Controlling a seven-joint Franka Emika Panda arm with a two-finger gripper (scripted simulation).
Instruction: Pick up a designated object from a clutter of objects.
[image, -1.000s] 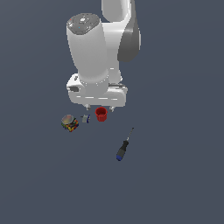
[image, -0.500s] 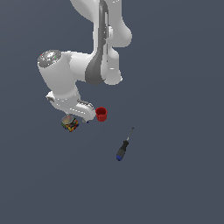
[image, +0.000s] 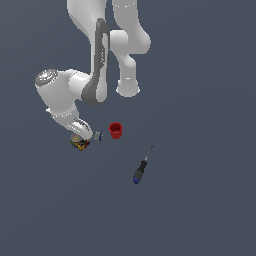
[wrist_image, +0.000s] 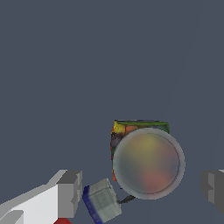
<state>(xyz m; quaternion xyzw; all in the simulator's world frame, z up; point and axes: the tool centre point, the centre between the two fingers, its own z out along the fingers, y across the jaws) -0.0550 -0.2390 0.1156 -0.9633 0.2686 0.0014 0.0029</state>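
End effector (wrist_image: 141, 188) open, fingers (wrist_image: 70, 192) wide apart w/ the squat multicoloured can with greyish round top (wrist_image: 148, 162) between them, not touching. In exterior view the can (image: 80, 143) sits on the dark grey table (image: 200, 210) at the view's left, partly under the white arm's wrist. Tiny blue-grey block (wrist_image: 101, 202) just beside the can; small red cup (image: 115, 130) next, to the view's right. Black-and-blue-handled screwdriver (image: 141, 167) lies well apart, nearer the viewer & further right.

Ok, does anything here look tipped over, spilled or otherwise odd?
Nothing spilled or damaged. The screwdriver lies flat, apart from the rest. The small blue-grey item sits tilted beside the multicoloured can, between the open hand's fingers.
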